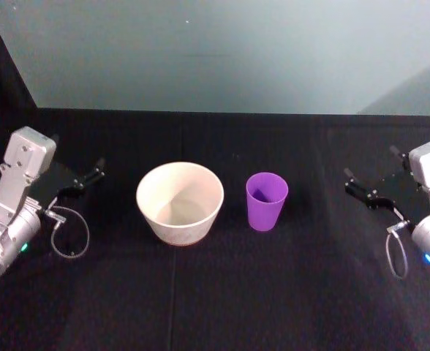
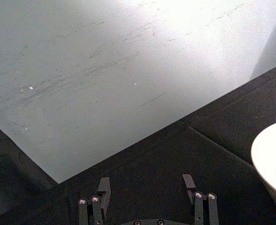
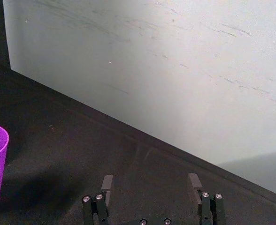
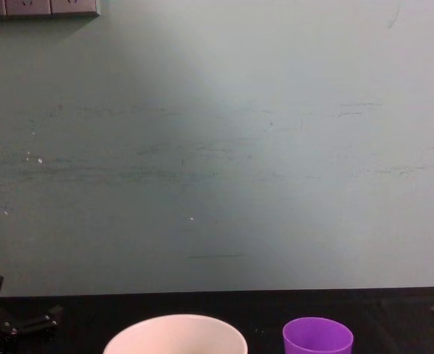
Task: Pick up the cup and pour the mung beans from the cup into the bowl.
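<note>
Currently my right gripper (image 3: 150, 180) stands released and empty, cup (image 1: 266, 201) upright well to its left. My left gripper (image 2: 146, 182) is likewise spread, bowl (image 1: 180, 203) to its right, near the cup.

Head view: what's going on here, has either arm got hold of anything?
Nothing is held yet. The cup stands upright on the black table, just right of the bowl and apart from it. The left gripper sits out at the table's left side and the right gripper at its right side, both with jaws open, clear of cup and bowl.
</note>
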Controlling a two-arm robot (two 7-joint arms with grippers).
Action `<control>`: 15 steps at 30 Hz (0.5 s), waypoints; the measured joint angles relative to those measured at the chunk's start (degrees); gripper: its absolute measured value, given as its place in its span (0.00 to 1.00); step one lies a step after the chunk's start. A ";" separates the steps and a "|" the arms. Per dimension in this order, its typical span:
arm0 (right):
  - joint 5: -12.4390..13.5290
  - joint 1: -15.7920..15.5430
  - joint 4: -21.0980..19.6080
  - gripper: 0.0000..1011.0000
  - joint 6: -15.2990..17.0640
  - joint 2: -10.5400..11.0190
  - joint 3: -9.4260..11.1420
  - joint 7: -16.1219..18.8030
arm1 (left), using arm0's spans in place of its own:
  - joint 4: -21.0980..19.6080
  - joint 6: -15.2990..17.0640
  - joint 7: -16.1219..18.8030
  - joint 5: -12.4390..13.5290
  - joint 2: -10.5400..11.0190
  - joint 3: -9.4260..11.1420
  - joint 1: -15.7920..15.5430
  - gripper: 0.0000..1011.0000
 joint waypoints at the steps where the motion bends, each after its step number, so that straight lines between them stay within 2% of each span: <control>1: 0.00 0.00 0.00 0.99 0.00 0.00 0.00 0.00 | 0.00 0.00 0.00 0.00 0.00 0.00 0.00 0.99; 15: 0.00 0.00 0.00 0.99 0.00 0.00 0.00 0.00 | 0.00 0.00 0.00 0.00 0.00 0.00 0.00 0.99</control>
